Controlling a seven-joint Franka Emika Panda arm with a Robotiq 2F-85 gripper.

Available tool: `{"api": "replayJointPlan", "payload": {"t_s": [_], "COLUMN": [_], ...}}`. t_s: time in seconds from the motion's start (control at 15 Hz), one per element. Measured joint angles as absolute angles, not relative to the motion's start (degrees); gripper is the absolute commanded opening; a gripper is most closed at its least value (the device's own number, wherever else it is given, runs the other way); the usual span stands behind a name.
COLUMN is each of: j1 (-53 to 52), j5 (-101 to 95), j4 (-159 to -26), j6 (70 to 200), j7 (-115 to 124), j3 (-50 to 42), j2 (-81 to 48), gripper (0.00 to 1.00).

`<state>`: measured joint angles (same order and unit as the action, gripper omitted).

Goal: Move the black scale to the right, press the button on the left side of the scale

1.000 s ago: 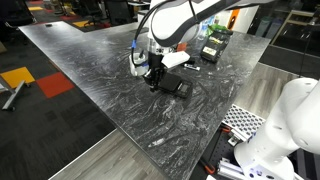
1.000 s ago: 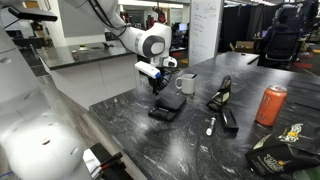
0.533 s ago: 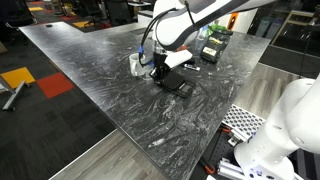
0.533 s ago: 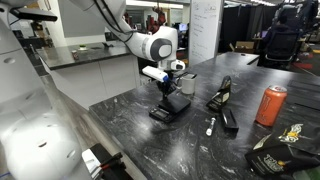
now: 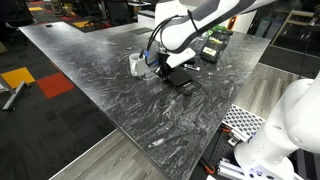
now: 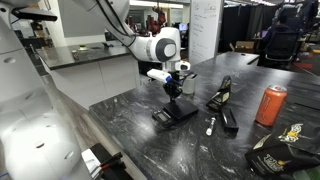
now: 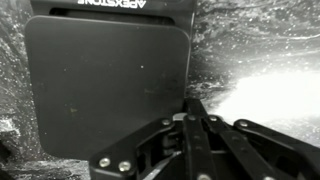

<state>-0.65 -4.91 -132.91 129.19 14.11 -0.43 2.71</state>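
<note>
The black scale (image 5: 181,80) lies flat on the dark marbled table; it also shows in an exterior view (image 6: 176,111). In the wrist view its dark grey square plate (image 7: 105,90) fills the left. My gripper (image 5: 163,71) is shut, with its closed fingertips (image 7: 193,102) down against the scale's edge. In an exterior view the gripper (image 6: 173,93) stands upright at the scale's far edge, beside the white cup (image 6: 186,83). Nothing is held between the fingers.
A white cup (image 5: 137,65) stands close to the gripper. A black box with green markings (image 5: 211,45) is at the back. An orange can (image 6: 270,104), a black tool (image 6: 221,95), a white marker (image 6: 209,126) and a snack bag (image 6: 283,150) lie on the table.
The gripper and the scale have moved together across the table, rightward in both exterior views. The scale has slid and turned slightly. The fingers have closed.
</note>
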Motion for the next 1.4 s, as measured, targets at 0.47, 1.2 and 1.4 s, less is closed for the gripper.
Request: {"api": "replayJointPlan", "payload": {"t_s": [0.47,1.2,1.4], "j1": [-0.9,-0.6,0.7], "j5": [1.3,0.9,1.0], "j4": [-132.7,-139.2,-143.0], "j6": [127.6,122.6,122.2], "j7": [13.1,28.0,30.8], "j3": [-0.2,2.6,2.6], "j2": [4.8,21.6,25.2], "gripper": [0.0,0.0,0.0]}}
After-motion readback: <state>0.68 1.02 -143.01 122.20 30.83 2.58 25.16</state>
